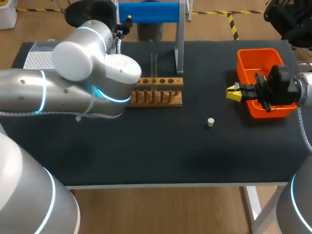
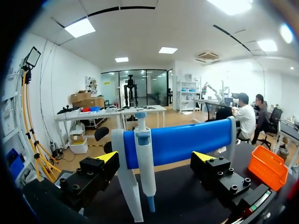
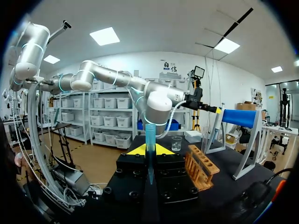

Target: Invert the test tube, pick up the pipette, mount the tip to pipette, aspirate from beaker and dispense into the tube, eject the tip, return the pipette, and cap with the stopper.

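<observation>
Left gripper spread before the hanging pipette; right gripper pinching a blue tip.

The left gripper (image 2: 155, 157) has its fingers wide apart at the back of the table (image 1: 146, 151). The pipette (image 2: 143, 161) hangs upright on the blue stand (image 2: 187, 140) just ahead, level with the gap, and neither finger touches it. The right gripper (image 3: 149, 150) is beside the orange bin (image 1: 253, 56), its yellow tips pressed from both sides on an upright blue tip (image 3: 150, 135). The test tube (image 1: 153, 66) stands upright in the wooden rack (image 1: 158, 92). The stopper (image 1: 210, 122) lies on the table between rack and bin, apart from both. The beaker (image 3: 176, 143) sits beyond the rack.
</observation>
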### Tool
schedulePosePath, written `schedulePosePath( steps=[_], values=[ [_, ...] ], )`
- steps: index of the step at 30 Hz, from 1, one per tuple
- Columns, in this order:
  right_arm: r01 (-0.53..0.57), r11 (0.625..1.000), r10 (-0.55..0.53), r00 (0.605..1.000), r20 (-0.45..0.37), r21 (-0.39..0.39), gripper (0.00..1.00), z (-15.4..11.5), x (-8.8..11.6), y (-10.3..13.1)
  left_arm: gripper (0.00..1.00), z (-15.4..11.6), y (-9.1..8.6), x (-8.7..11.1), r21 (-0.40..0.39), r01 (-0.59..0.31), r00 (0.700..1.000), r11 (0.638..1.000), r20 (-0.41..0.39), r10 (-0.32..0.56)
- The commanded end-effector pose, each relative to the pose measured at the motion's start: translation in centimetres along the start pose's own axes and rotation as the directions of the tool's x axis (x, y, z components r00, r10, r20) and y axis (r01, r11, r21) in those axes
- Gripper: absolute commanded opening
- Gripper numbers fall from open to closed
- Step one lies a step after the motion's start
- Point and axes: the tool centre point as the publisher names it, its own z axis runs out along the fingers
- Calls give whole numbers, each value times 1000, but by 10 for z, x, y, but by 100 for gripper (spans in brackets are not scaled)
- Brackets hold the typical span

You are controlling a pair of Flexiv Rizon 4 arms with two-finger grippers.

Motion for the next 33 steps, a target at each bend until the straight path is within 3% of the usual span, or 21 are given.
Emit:
schedulePosePath(
  steps=[1, 20, 33],
  values=[
    [1, 1000, -1, 1000, 2, 1, 0, 0, 1, 0, 98, 7, 3, 1, 6, 3, 1000, 1000, 4, -3],
    [1, 1000, -1, 1000, 2, 1, 0, 0, 1, 0, 74, 24, 5, -3, 4, 5, 1000, 1000, 2, -5],
    [1, 1000, -1, 1000, 2, 1, 0, 0, 1, 0, 72, 31, 5, -6, 10, 6, 1000, 1000, 6, -6]
  ],
)
